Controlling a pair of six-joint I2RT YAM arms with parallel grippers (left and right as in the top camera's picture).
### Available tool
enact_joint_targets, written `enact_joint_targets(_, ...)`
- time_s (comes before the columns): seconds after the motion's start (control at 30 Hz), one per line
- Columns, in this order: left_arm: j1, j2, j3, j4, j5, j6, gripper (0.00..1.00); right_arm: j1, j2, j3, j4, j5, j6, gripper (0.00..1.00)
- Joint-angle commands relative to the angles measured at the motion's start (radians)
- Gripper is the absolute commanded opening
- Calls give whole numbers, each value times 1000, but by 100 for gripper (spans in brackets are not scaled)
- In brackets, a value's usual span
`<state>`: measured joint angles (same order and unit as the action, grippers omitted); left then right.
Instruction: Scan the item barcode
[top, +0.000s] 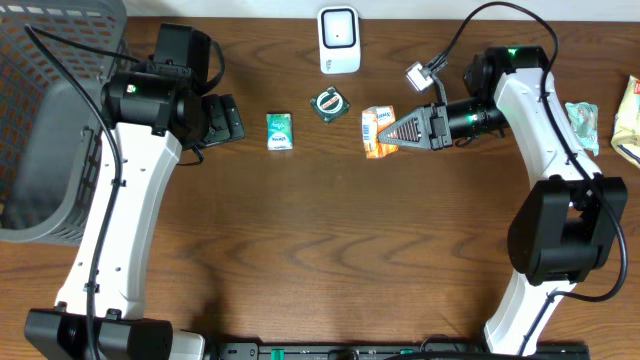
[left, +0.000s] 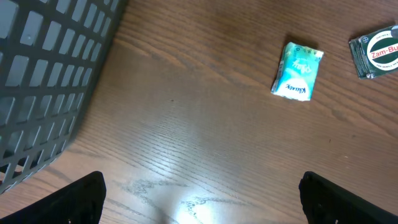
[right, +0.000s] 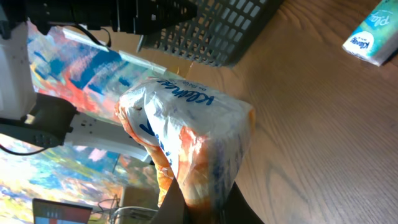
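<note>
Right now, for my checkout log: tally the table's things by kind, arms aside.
Tissue packs: 2 (green pack, orange Kleenex pack in right gripper)
Zam-Buk packet: 1
Scanner: 1
Basket: 1
Unidentified, right edge: 2 (teal packet, pale packet)
Total: 7

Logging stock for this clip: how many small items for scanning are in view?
5: a green pack and a tin mid-table, an orange pack in the right gripper, a pale packet and a cropped packet at the right edge. More may sit off-frame.
</note>
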<state>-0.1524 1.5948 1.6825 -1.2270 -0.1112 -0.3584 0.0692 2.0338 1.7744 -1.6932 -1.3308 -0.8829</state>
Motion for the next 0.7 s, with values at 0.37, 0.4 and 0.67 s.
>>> enact_joint_targets(0.37, 3, -7, 9, -3, -13, 10, 98, 32, -19, 12, 19, 16, -16, 1)
enact_joint_targets(0.4, 3, -7, 9, -3, -13, 10, 98, 31, -19, 12, 19, 17, -16, 1)
enact_joint_targets(0.67, 3, -7, 9, -3, -13, 10, 98, 30, -19, 12, 19, 23, -15, 1)
